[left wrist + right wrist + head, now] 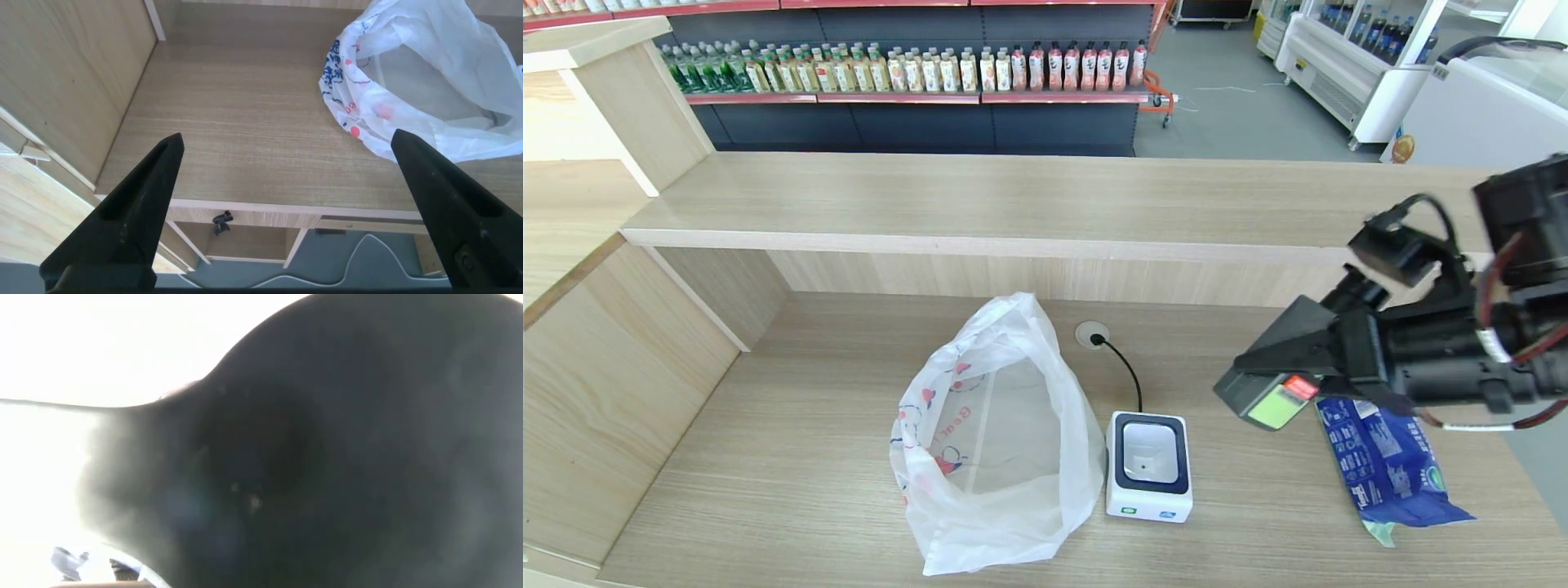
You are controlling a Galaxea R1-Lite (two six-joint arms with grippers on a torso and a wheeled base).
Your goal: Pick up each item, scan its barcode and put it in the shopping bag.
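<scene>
On the wooden counter [768,457] stands a shopping bag [996,433], with a scanner [1149,465] just beside it at 3 o'clock and a blue packet [1384,465] farther that way.

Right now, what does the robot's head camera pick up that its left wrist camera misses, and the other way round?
The head view adds the barcode scanner beside the bag, the right gripper shut on a dark box with a green and red label, a blue packet lying on the counter under that arm, and a shelf of drink bottles behind. The left wrist view adds the left gripper, its fingers spread open above the counter's near edge. Both share the white shopping bag and the wooden counter.
</scene>
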